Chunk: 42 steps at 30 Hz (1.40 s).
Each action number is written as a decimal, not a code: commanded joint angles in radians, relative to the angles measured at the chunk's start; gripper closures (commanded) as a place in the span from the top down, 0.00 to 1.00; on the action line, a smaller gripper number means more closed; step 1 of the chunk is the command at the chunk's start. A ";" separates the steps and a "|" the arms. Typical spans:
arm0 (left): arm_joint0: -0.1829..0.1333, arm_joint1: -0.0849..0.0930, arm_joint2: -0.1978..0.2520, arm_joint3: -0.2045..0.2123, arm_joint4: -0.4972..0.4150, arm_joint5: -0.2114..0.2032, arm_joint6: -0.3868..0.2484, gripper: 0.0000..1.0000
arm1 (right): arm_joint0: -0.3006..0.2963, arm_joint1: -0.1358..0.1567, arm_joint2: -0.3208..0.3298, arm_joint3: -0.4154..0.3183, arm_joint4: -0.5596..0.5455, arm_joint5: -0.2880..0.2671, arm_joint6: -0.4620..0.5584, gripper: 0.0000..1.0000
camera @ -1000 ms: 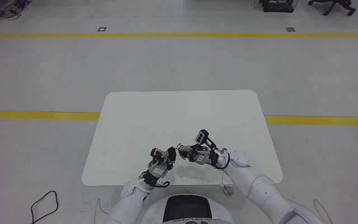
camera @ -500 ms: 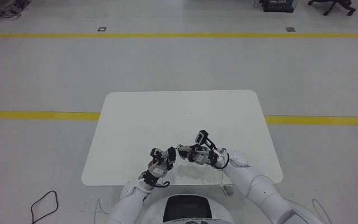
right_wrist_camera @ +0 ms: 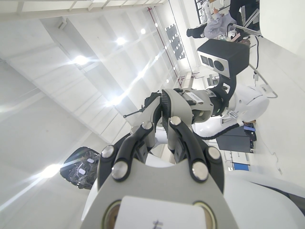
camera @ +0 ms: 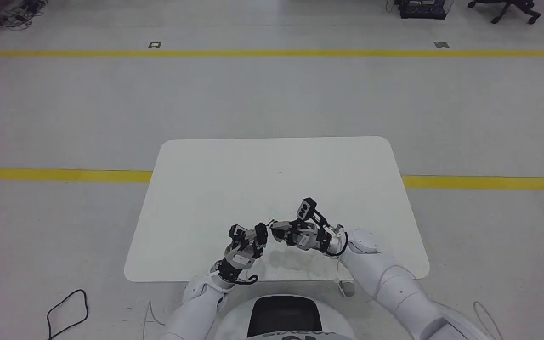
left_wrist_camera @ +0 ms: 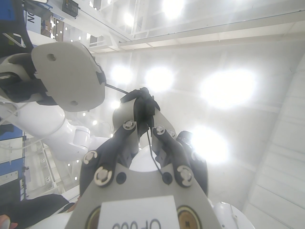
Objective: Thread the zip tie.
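Observation:
The zip tie (left_wrist_camera: 115, 88) is a thin black strap held in the air between my two grippers, low over the near middle of the white table (camera: 221, 187). My left gripper (left_wrist_camera: 143, 96) is shut on it, and a length of strap runs back between its fingers towards the wrist. A short stretch of strap crosses to one of the right gripper's fingers (left_wrist_camera: 69, 77). My right gripper (right_wrist_camera: 159, 100) is shut on the strap too, with the thin tail (right_wrist_camera: 132, 113) poking out beside it. In the top view the left gripper (camera: 257, 234) and right gripper (camera: 276, 228) meet tip to tip.
The tabletop around and beyond the grippers is bare. Yellow floor lines (camera: 76, 175) run past the table's sides, and a black cable (camera: 66, 310) lies on the floor at the near left.

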 commanded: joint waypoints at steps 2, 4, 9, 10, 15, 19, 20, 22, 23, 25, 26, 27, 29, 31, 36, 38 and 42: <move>0.000 0.000 0.000 0.000 0.000 0.000 0.000 0.00 | 0.001 -0.002 0.001 0.007 -0.001 0.002 0.000 0.00; 0.000 0.000 0.000 0.000 0.000 0.000 0.000 0.00 | 0.002 -0.003 0.001 0.011 -0.001 0.002 0.000 0.00; 0.000 0.000 0.000 0.000 0.000 0.000 0.000 0.00 | 0.005 -0.006 0.002 0.020 -0.004 0.005 0.001 0.00; 0.000 0.000 0.000 0.000 0.000 0.000 0.000 0.00 | 0.005 -0.007 0.002 0.021 -0.005 0.005 0.001 0.00; 0.000 0.000 0.000 0.000 0.000 0.000 0.000 0.00 | 0.007 -0.010 0.003 0.030 -0.007 0.007 0.002 0.00; 0.000 0.000 0.000 0.000 0.000 0.000 0.000 0.00 | 0.010 -0.013 0.004 0.038 -0.009 0.008 0.003 0.00; 0.000 0.000 0.000 0.000 0.000 0.000 0.000 0.00 | 0.011 -0.013 0.004 0.040 -0.009 0.009 0.003 0.00; 0.000 0.000 0.000 0.000 0.000 0.000 0.000 0.00 | 0.012 -0.015 0.004 0.045 -0.009 0.010 0.003 0.00; 0.000 0.000 0.000 0.000 0.000 0.000 0.000 0.00 | 0.013 -0.016 0.004 0.047 -0.010 0.011 0.003 0.00; 0.000 0.000 0.000 0.000 0.000 0.000 0.000 0.00 | 0.014 -0.017 0.004 0.052 -0.011 0.011 0.003 0.00; 0.000 0.000 0.000 0.000 0.000 0.000 0.000 0.00 | 0.015 -0.018 0.005 0.053 -0.012 0.011 0.004 0.00; 0.000 0.000 0.000 0.000 0.000 0.000 0.000 0.00 | 0.015 -0.018 0.005 0.055 -0.012 0.012 0.004 0.00; 0.000 0.000 0.000 0.000 0.000 0.000 0.000 0.00 | 0.017 -0.020 0.005 0.059 -0.014 0.013 0.004 0.00; 0.000 0.000 0.000 0.000 0.000 0.000 0.000 0.00 | 0.018 -0.021 0.005 0.061 -0.015 0.014 0.004 0.00; 0.000 0.000 0.000 0.000 0.000 0.000 0.000 0.00 | 0.021 -0.024 0.006 0.070 -0.018 0.016 0.004 0.00; 0.000 0.000 0.000 0.000 0.000 0.000 0.000 0.00 | 0.022 -0.025 0.005 0.073 -0.020 0.017 0.004 0.00; 0.000 0.000 0.000 0.000 0.000 0.000 0.000 0.00 | 0.024 -0.028 0.006 0.078 -0.022 0.019 0.004 0.00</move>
